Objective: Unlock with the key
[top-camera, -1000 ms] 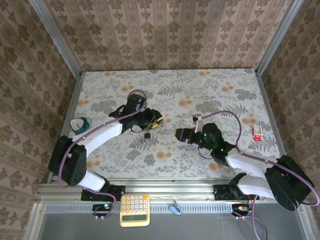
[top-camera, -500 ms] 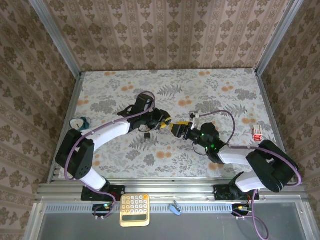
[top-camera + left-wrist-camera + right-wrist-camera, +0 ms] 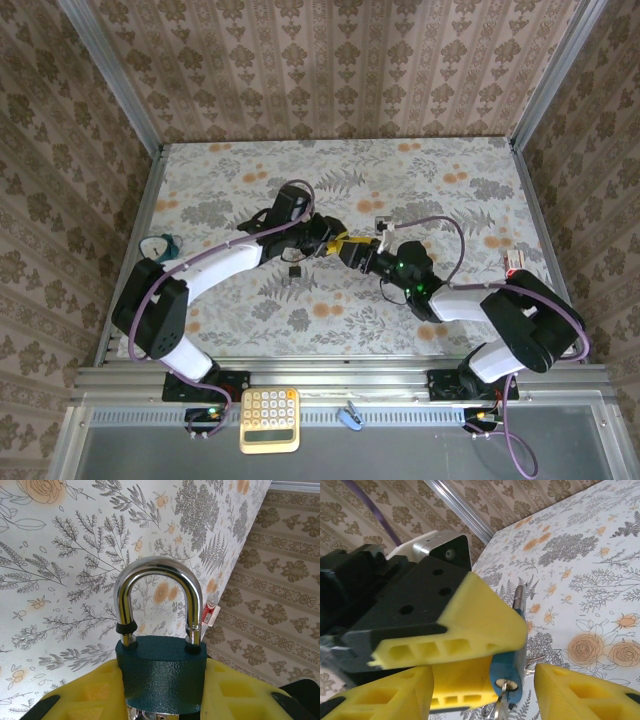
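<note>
Left gripper [image 3: 160, 695] clamps ribbed yellow jaws on the pebbled teal padlock [image 3: 161, 672], its arched chrome shackle [image 3: 159, 567] gleaming, at the middle of the floral-print surface [image 3: 430, 180]. Right gripper [image 3: 485, 685] holds its jaws spread either side of the metal key [image 3: 501, 700] in the lock's base.

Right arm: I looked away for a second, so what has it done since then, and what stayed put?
The right gripper swung left to meet the left gripper, its jaws now either side of the key in the padlock, not closed on it. The left gripper, shut on the padlock, edged right. The calculator stayed put.
</note>
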You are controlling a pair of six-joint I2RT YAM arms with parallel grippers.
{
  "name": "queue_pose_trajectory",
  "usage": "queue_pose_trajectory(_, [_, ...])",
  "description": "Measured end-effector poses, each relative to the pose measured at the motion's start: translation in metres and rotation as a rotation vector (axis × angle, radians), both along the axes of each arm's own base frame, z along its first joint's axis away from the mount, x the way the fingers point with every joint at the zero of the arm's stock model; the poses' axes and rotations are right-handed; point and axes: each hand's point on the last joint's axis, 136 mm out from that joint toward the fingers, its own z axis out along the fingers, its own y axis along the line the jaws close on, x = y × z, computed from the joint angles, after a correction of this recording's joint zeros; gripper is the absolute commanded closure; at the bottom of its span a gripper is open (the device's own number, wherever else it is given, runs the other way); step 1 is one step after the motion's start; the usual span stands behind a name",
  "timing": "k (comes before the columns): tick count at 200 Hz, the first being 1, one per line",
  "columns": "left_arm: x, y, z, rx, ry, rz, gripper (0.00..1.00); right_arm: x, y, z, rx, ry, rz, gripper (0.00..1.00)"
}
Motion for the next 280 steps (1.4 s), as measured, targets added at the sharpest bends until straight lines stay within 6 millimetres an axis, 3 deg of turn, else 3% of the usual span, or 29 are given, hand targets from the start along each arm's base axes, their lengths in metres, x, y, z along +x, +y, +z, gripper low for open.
queue_pose_trajectory(25, [-0.003, -0.004, 0.003, -0.014, -0.004, -0.012, 0.73, 0.003, 0.001, -0.004, -0.006, 0.01, -0.003, 0.56])
queue_pose_trajectory(60, [-0.003, -0.008, 0.007, -0.024, -0.011, -0.021, 0.72, 0.007, -0.001, -0.006, -0.013, 0.012, -0.028, 0.78])
queue_pose_trajectory(95, [-0.001, -0.007, 0.008, -0.022, -0.016, -0.014, 0.64, 0.009, -0.001, -0.006, -0.033, -0.001, -0.034, 0.92])
queue_pose_trajectory(143, [0.001, -0.001, 0.014, -0.024, -0.058, -0.046, 0.5, 0.005, -0.009, 0.0, -0.071, -0.002, -0.033, 0.95])
queue_pose_trajectory(189, [0.022, 0.048, 0.051, 0.027, -0.24, -0.012, 0.49, -0.001, -0.03, 0.014, -0.088, -0.008, -0.013, 0.95])
queue_pose_trajectory(234, [0.017, 0.069, 0.082, 0.136, -0.405, -0.129, 0.49, -0.014, -0.044, 0.023, -0.119, -0.011, 0.063, 0.95])
queue_pose_trajectory(280, [0.0, 0.074, 0.084, 0.239, -0.488, -0.293, 0.49, -0.027, -0.048, 0.037, -0.163, -0.041, 0.148, 0.96])
